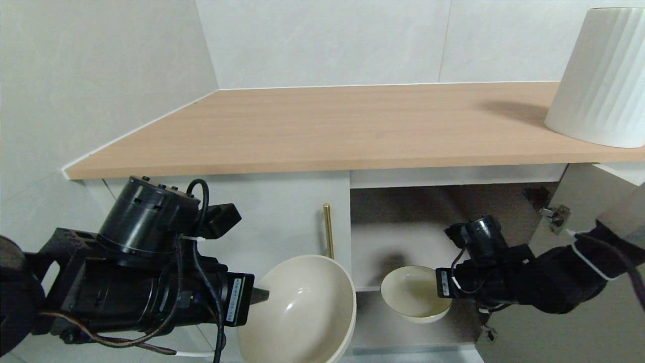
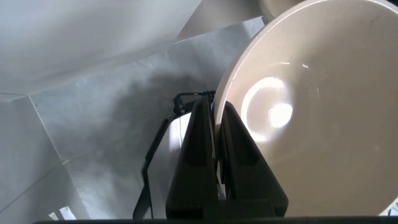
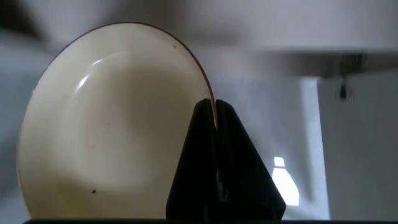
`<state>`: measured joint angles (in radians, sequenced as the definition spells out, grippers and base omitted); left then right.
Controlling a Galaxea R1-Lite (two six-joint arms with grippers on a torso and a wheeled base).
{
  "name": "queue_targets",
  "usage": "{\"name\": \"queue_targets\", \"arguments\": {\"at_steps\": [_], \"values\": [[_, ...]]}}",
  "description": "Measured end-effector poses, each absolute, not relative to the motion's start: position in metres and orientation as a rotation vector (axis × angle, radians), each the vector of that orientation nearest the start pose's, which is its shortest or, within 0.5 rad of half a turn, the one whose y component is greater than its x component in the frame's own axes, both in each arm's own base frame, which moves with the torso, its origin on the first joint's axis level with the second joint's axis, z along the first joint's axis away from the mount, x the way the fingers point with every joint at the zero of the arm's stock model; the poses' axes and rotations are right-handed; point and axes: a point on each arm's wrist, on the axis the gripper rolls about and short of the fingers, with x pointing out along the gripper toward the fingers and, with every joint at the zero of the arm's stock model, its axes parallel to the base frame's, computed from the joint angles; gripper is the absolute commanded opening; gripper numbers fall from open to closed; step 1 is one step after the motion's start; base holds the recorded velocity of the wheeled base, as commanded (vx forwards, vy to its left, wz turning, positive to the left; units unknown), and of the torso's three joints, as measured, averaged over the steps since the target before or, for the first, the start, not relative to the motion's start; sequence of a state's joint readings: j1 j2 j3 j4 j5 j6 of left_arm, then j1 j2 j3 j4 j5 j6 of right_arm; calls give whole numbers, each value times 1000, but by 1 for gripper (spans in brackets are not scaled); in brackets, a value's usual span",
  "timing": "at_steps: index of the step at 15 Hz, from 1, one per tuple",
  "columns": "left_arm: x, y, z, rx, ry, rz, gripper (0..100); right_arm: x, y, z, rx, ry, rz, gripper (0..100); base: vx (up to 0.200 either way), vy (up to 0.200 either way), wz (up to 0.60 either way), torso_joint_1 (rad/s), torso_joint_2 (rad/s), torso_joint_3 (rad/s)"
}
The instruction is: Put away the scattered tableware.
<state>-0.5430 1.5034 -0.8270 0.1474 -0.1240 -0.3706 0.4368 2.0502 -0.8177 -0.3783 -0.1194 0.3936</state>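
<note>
A large cream bowl point(image 1: 302, 312) hangs tilted in front of the shut cabinet door, its rim pinched by my left gripper point(image 1: 261, 296). In the left wrist view the bowl point(image 2: 323, 112) has its edge clamped between the black fingers point(image 2: 200, 134). A smaller cream bowl point(image 1: 410, 292) is held at the mouth of the open cabinet, just above its shelf point(image 1: 368, 272), with my right gripper point(image 1: 439, 283) shut on its rim. The right wrist view shows that bowl point(image 3: 112, 124) gripped at its edge by the dark fingers point(image 3: 202, 130).
A wooden countertop point(image 1: 342, 126) spans above the cabinet. A white ribbed lampshade-like object point(image 1: 602, 75) stands at its right end. The left door has a brass handle point(image 1: 328, 229). The right door point(image 1: 594, 212) stands swung open beside my right arm.
</note>
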Motion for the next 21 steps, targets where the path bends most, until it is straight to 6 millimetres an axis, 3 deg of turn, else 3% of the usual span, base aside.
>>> {"name": "queue_targets", "arguments": {"at_steps": [3,8,21], "values": [[198,-123,173,-163,924,-467,0,329,138,18,175,747,48,0,0,0,0,0,0,0],[199,-123,172,-161,928,-465,0,349,132,-11,169,685,-91,0,0,0,0,0,0,0],[201,-125,168,-158,945,-459,0,387,136,-19,208,597,-180,0,0,0,0,0,0,0]]}}
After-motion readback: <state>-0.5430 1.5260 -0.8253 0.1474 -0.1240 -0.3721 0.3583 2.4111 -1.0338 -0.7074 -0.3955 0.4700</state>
